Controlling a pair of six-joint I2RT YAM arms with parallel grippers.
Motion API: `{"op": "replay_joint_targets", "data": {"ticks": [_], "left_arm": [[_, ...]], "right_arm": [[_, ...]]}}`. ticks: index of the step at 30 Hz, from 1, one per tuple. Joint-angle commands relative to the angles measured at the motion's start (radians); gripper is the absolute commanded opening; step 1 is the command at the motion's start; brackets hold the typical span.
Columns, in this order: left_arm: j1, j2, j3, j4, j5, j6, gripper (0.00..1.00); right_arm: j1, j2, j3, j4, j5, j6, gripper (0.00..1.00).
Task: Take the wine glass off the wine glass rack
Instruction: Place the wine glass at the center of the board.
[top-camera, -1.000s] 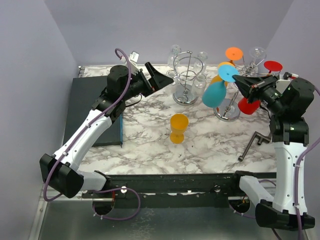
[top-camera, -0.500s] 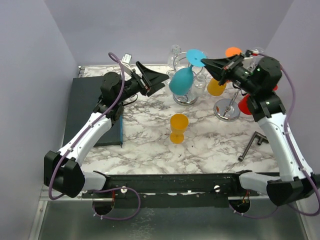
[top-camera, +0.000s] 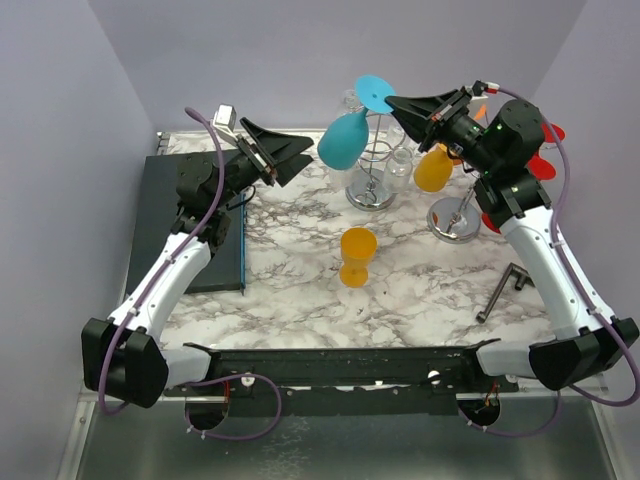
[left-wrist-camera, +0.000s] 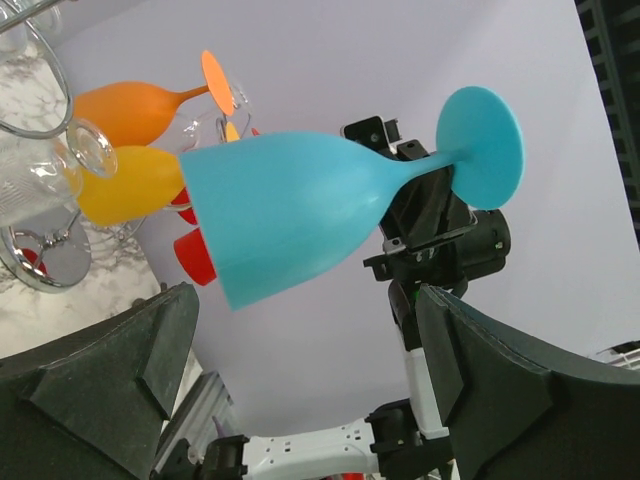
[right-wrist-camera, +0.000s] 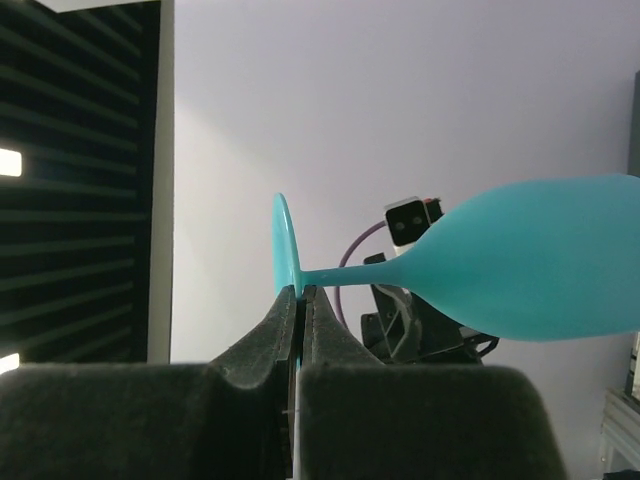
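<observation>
pinches the teal wine glass (top-camera: 343, 140) by the rim of its foot, with the right end effector (top-camera: 392, 103) clenched. holds it tilted in the air at upper centre of the top view, off the wine glass rack (top-camera: 455, 222) at upper right. spreads the left end effector (top-camera: 298, 160) wide, released, just left of the bowl, not touching it.

Overhead; opposed wrist views, shared glass (left-wrist-camera: 290, 225)
</observation>
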Motion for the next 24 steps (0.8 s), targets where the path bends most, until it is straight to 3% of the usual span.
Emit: {"op": "replay_joint_targets", "data": {"ticks": [1,8,12,19,24], "left_arm": [[0.009,0.006,-0.029,0.082,0.040,-0.050,0.99],[0.011,0.018,-0.043,0.191,0.051,-0.108,0.98],[0.012,0.033,-0.059,0.320,0.056,-0.201,0.92],[0.011,0.070,-0.088,0.563,0.031,-0.385,0.76],[0.012,0.057,-0.075,0.598,0.012,-0.421,0.55]], "right_arm": [[0.032,0.025,0.050,0.062,0.028,0.015,0.00],[0.081,0.056,0.050,0.085,0.034,0.029,0.01],[0.083,0.052,0.000,0.146,0.021,0.070,0.01],[0.083,0.063,-0.038,0.229,-0.004,0.125,0.00],[0.082,0.059,-0.056,0.250,0.002,0.140,0.00]]}}
